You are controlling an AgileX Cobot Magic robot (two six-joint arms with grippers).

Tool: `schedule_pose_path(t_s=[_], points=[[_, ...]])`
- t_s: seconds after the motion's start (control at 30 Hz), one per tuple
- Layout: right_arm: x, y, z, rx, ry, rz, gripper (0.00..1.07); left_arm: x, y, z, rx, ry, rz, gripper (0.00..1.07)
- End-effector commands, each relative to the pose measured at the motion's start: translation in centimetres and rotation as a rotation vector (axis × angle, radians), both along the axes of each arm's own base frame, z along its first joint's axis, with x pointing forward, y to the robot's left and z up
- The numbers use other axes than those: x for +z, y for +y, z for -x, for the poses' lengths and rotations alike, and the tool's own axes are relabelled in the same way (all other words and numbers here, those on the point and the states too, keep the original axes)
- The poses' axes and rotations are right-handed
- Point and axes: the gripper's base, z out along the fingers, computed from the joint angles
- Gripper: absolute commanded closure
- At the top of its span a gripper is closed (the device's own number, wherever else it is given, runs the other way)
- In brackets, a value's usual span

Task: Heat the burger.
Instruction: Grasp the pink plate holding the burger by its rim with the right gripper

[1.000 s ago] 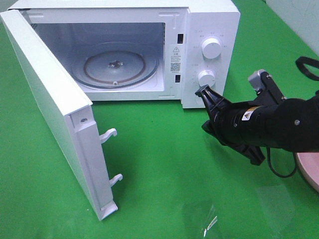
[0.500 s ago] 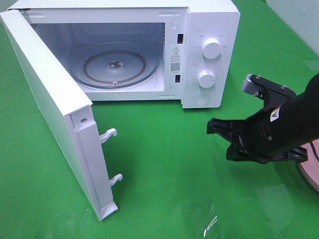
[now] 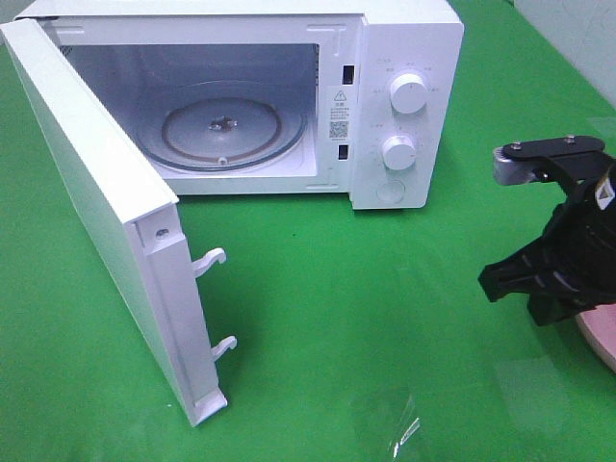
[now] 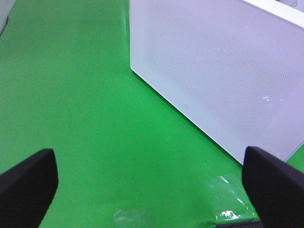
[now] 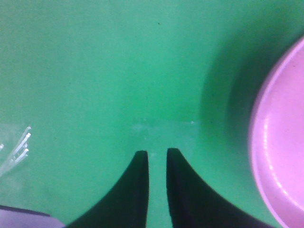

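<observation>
Nearest the high camera, a shiny clear patch (image 3: 402, 430) lies on the green cloth (image 3: 337, 318), near the bottom corner of the microwave door (image 3: 96, 212). At the right edge of that view a pink plate (image 3: 603, 333) shows only as a slice of its rim. The right gripper (image 3: 487, 282) hangs just beside the plate and above the cloth, its tips pointing almost straight down. Its wrist view shows the 2 black fingers (image 5: 137, 190) parted by a narrow slit with nothing between them, and the plate's rim (image 5: 280, 142) close alongside.

The left gripper (image 4: 148, 156) lies outside the high view. Its own camera shows its 2 fingers (image 4: 28, 180) spread wide and empty over the cloth, facing the door's outer face (image 4: 218, 71) without touching it.

Farther back, the door stands swung wide open on the left, with 2 white latch hooks (image 3: 210, 260) jutting from its free edge. Farthest is the white microwave (image 3: 404, 48). Its cavity is exposed and the glass turntable (image 3: 226, 125) lies flat inside. On its front panel the upper knob (image 3: 409, 94) sits above the lower knob (image 3: 397, 152).

The burger shows in none of the 3 views, so its place cannot be told.
</observation>
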Motion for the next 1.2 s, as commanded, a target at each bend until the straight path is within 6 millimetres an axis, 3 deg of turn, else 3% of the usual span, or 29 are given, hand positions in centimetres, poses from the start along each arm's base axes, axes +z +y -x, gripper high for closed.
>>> schedule_pose_path(t_s=[0.03, 0.07, 0.1, 0.13, 0.2, 0.23, 0.27, 0.33, 0.73, 1.2], points=[[0.9, -1.6, 0.3, 0.066, 0.009, 0.061, 0.79, 0.1, 0.0, 0.2, -0.006, -0.025, 0.007, 0.09], [0.9, -1.6, 0.3, 0.066, 0.009, 0.061, 0.79, 0.1, 0.0, 0.2, -0.006, -0.025, 0.007, 0.09], [1.2, -2.1, 0.2, 0.077, -0.007, 0.079, 0.65, 0.1, 0.0, 0.2, -0.006, -0.025, 0.007, 0.09], [1.2, -2.1, 0.2, 0.077, -0.007, 0.079, 0.65, 0.1, 0.0, 0.2, -0.006, -0.025, 0.007, 0.09], [1.6, -3.0, 0.1, 0.064, -0.023, 0.105, 0.31, 0.1, 0.0, 0.2, -0.006, -0.025, 0.007, 0.09], [1.6, -3.0, 0.1, 0.064, -0.023, 0.105, 0.31, 0.1, 0.0, 0.2, -0.006, -0.025, 0.007, 0.09], [1.6, -3.5, 0.0, 0.052, -0.025, 0.114, 0.14, 0.1, 0.0, 0.2, -0.006, -0.025, 0.007, 0.09], [1.6, -3.6, 0.0, 0.049, -0.027, 0.116, 0.08, 0.1, 0.0, 0.2, -0.006, -0.025, 0.007, 0.09], [1.4, -5.3, -0.7, -0.022, -0.058, 0.106, 0.09, 0.1, 0.0, 0.2, -0.006, -0.025, 0.007, 0.09], [-3.8, -5.0, -1.7, 0.005, 0.041, 0.107, 0.17, 0.1, 0.0, 0.2, -0.006, -0.025, 0.007, 0.09]])
